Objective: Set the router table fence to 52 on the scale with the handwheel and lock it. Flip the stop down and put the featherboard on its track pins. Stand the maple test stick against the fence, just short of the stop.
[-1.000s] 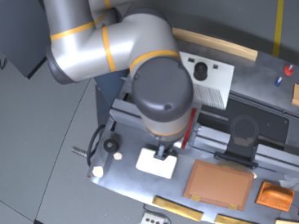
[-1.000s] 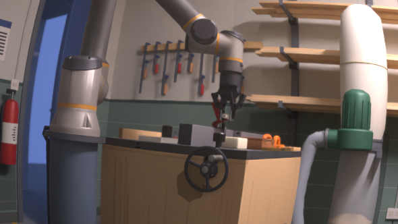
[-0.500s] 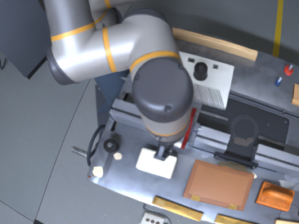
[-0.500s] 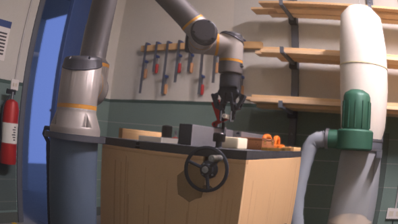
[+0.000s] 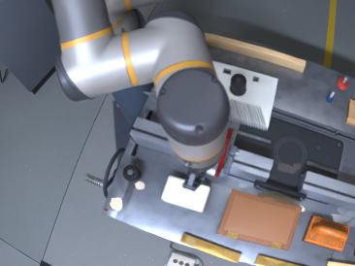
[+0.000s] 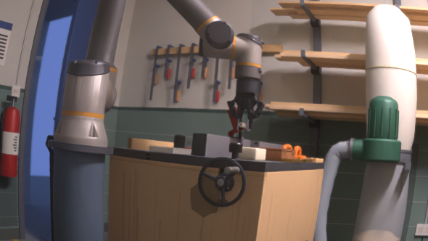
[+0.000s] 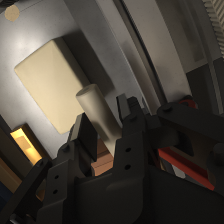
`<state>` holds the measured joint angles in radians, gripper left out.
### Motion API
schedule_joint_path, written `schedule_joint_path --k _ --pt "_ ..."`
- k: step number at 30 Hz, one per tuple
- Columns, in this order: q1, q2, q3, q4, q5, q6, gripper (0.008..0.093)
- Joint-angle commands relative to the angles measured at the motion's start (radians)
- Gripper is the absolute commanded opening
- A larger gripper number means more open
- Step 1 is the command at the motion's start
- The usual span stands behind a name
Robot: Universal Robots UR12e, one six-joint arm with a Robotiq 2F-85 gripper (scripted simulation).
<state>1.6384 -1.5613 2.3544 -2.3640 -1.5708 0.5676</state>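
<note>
My gripper (image 7: 102,114) hangs above the front of the router table, just in front of the grey fence (image 5: 252,162), and its fingers stand open around a pale cylindrical lever handle (image 7: 95,106) without closing on it. The red flip stop (image 5: 221,160) stands upright on the fence beside my wrist. A cream block (image 5: 185,193) lies flat on the table under the gripper. The white featherboard (image 5: 248,94) lies behind the fence. The black handwheel (image 6: 222,181) sits on the table's front face.
An orange-brown tray (image 5: 259,219) and an orange push block (image 5: 326,233) sit to the right on the table. A black knob (image 5: 131,172) and two small pale chips (image 5: 116,204) lie at the left end. A white dust duct (image 6: 388,109) rises beside the table.
</note>
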Motion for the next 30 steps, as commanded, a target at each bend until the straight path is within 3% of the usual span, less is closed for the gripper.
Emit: schedule_joint_path --k 1,30 --pt "0.0 0.0 -0.001 0.0 0.0 0.0 0.034" --pt "0.0 0.0 -0.001 0.0 0.0 0.0 0.0147"
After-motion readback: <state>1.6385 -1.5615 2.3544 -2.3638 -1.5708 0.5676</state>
